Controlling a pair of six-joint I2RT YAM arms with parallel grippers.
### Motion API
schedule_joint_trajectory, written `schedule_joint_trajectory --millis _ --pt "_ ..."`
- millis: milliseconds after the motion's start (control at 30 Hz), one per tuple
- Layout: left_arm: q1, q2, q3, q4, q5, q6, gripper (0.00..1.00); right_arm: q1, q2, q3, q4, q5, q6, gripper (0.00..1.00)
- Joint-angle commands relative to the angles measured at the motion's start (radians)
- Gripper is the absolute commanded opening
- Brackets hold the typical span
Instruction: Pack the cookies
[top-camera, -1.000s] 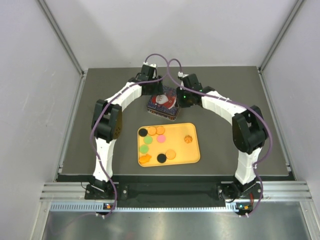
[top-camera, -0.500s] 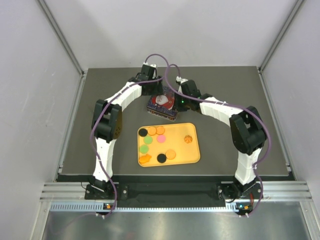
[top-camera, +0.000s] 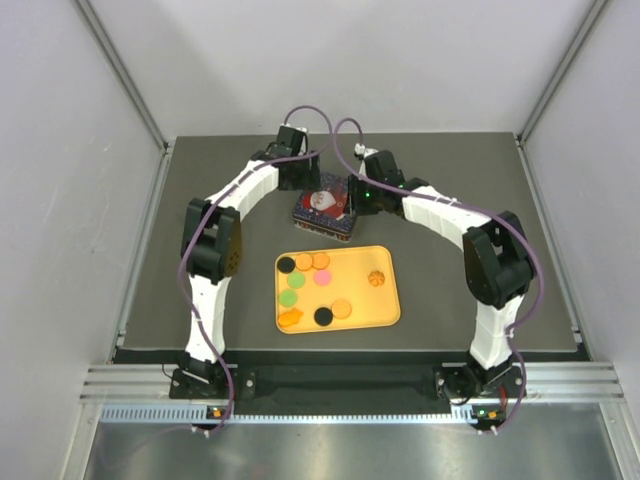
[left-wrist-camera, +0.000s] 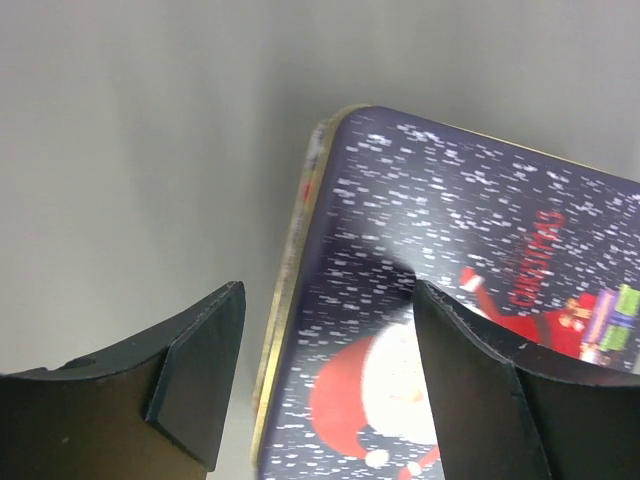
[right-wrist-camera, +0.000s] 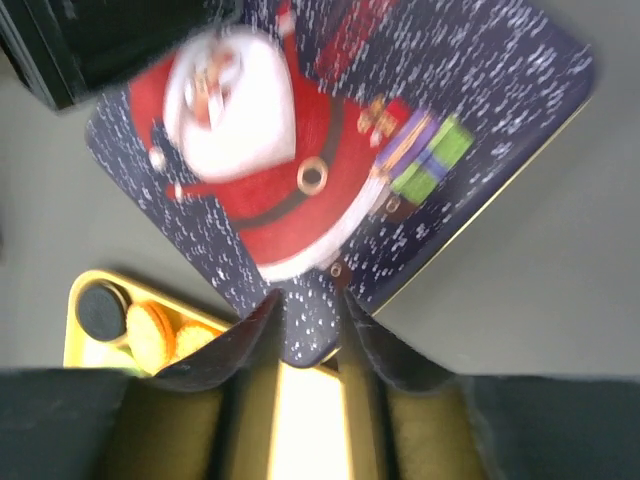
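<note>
**A:** How will the cookies handle?

**B:** I'd judge them light, stiff and brittle: thin discs that crack if squeezed hard and slide on a smooth surface. The ridged and flower-shaped ones give more bite. Take each across its rim, on opposite edges, with a light squeeze. None is held right now.

**A:** What are the pincers doing?

**B:** The left pincer is spread wide and holds nothing. Its fingers straddle the long edge of the Christmas tin, one outside the rim and one over the lid. The right pincer is drawn narrow, with its fingers over the lid at the tin's right edge. It looks to be opening, though the view is blurred.

**A:** So the tin is shut?

**B:** The Santa lid faces up and seems seated, so opening it is likely the job in hand.

**A:** And the cookies?

**B:** They lie flat on the yellow tray, just on the near side of the tin. Most cluster at the left, with one orange one alone to the right. Tray and tin both sit on the dark worktop.
</note>
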Motion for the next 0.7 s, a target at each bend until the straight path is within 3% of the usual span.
schedule_joint_trajectory --millis 0,133,167,233,267,500,667 --pt "0.044 -0.044 0.033 -0.046 -0.039 0.016 0.73 -0.03 -0.048 0.094 -0.012 -0.007 -0.021 0.34" --pt "0.048 -0.157 -0.004 -0.024 -0.043 0.013 0.74 -0.065 -0.133 0.105 0.004 -0.011 -0.017 0.56" --pt "0.048 -0.18 -0.019 -0.019 -0.045 0.012 0.74 -0.074 -0.153 0.099 0.008 -0.01 -0.016 0.67" --pt "0.048 -0.269 -0.093 -0.013 -0.033 -0.013 0.74 -0.092 -0.219 0.062 0.013 -0.012 -0.01 0.75" --pt "0.044 -0.303 -0.128 -0.006 -0.034 -0.025 0.74 -0.1 -0.245 0.041 0.031 -0.012 -0.007 0.99" --pt "0.026 -0.703 -0.53 0.044 -0.014 -0.079 0.74 -0.163 -0.543 -0.23 0.087 0.022 0.039 1.0" --pt "-0.007 -0.918 -0.711 0.033 -0.014 -0.068 0.75 -0.175 -0.696 -0.393 0.085 0.104 0.032 1.0"
